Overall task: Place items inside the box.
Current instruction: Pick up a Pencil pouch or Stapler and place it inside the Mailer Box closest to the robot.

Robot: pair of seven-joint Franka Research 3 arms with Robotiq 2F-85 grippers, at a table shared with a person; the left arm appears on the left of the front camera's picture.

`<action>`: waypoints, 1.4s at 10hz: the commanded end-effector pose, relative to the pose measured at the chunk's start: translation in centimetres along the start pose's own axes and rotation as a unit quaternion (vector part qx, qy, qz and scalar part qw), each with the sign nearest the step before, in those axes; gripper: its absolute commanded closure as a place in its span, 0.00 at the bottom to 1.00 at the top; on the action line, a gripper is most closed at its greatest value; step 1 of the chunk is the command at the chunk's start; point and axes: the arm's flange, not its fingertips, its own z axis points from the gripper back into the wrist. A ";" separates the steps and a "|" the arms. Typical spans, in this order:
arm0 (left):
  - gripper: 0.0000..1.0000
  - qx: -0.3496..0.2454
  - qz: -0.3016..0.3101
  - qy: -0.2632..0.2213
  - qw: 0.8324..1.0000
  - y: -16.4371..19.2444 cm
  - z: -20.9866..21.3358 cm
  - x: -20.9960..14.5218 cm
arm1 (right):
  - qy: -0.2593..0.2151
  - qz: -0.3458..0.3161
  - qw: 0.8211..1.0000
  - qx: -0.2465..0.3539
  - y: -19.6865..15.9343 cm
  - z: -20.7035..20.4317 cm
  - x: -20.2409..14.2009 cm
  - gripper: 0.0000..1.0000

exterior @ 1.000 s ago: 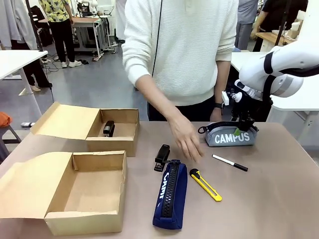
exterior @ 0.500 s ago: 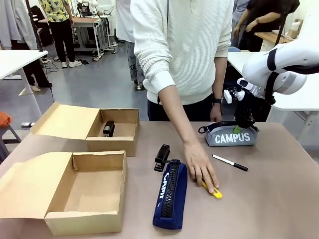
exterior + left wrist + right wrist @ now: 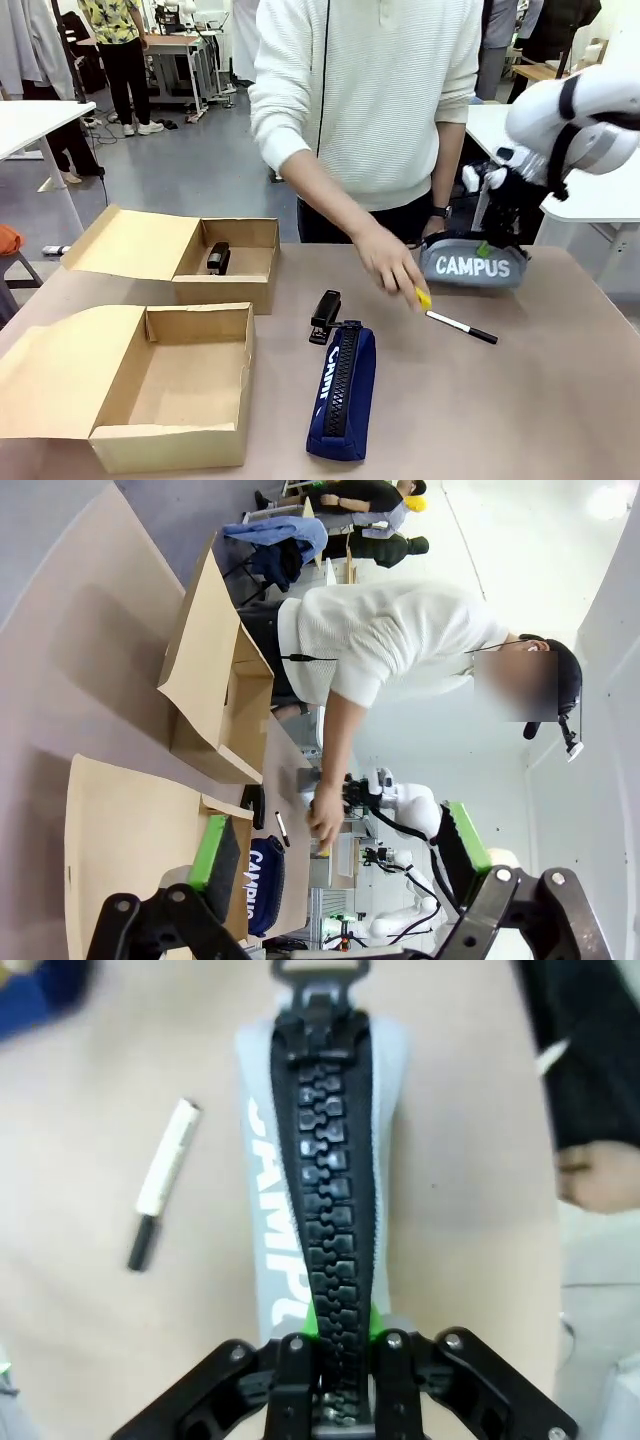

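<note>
My right gripper (image 3: pixel 488 247) points down near the table's (image 3: pixel 560 400) far right edge, fingers pinched tight on the case (image 3: pixel 470 268) — my left gripper (image 3: pixel 335 845) hangs wide open.

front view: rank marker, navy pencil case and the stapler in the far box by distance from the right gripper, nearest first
From the right gripper, shut on the CAMPUS case:
1. marker, just robot-side of it
2. navy pencil case, mid-table
3. stapler, inside the far box, left side

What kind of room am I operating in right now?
Probably a robotics lab or workshop: white work tables on a bare grey floor, people standing at a cluttered bench behind, and cardboard boxes on the tan table.
</note>
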 end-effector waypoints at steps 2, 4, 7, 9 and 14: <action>0.00 -0.008 -0.010 -0.001 1.000 0.0 0.0 0.0 | -0.023 -0.190 0.981 -0.027 9.9 8.9 -1.7 1.00; 0.00 -0.008 -0.010 -0.001 1.000 0.0 0.0 0.0 | -0.005 -0.326 0.945 -0.004 15.8 10.3 -3.5 1.00; 0.00 -0.008 -0.010 -0.001 1.000 0.0 0.0 0.0 | -0.011 -0.317 0.948 -0.012 16.2 11.3 -5.0 1.00; 0.00 -0.008 -0.010 -0.001 1.000 0.0 0.0 0.0 | -0.011 -0.317 0.948 -0.012 16.2 11.3 -5.0 1.00; 0.00 -0.008 -0.010 -0.001 1.000 0.0 0.0 0.0 | -0.161 -0.421 0.890 0.070 21.9 6.6 12.1 0.89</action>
